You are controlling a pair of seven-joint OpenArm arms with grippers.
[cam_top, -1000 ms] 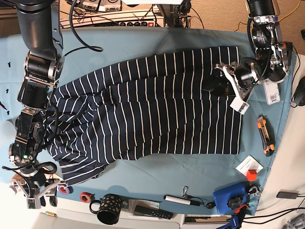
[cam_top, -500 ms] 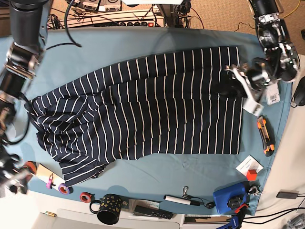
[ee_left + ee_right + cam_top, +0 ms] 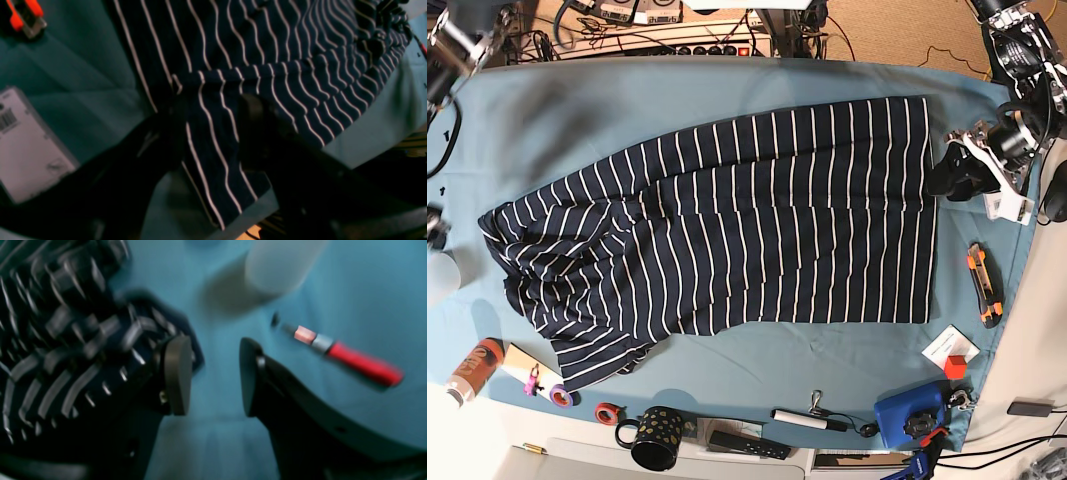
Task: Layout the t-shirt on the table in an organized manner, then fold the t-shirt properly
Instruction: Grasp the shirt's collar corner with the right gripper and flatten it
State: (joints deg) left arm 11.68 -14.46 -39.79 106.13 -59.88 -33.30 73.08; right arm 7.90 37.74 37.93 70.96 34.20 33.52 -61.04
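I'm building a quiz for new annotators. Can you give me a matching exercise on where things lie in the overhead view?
1. dark navy white-striped t-shirt
2. black gold-dotted mug
3. orange-and-black utility knife
4. orange can

A. right of the t-shirt's hem
B. bottom-left corner
C. spread across the middle
D. near edge, below the t-shirt

Pairs: 1-C, 2-D, 3-A, 4-B

The right gripper (image 3: 213, 376) had matte black plastic fingers with flat rounded pads; the left gripper (image 3: 954, 172) carried white brackets.
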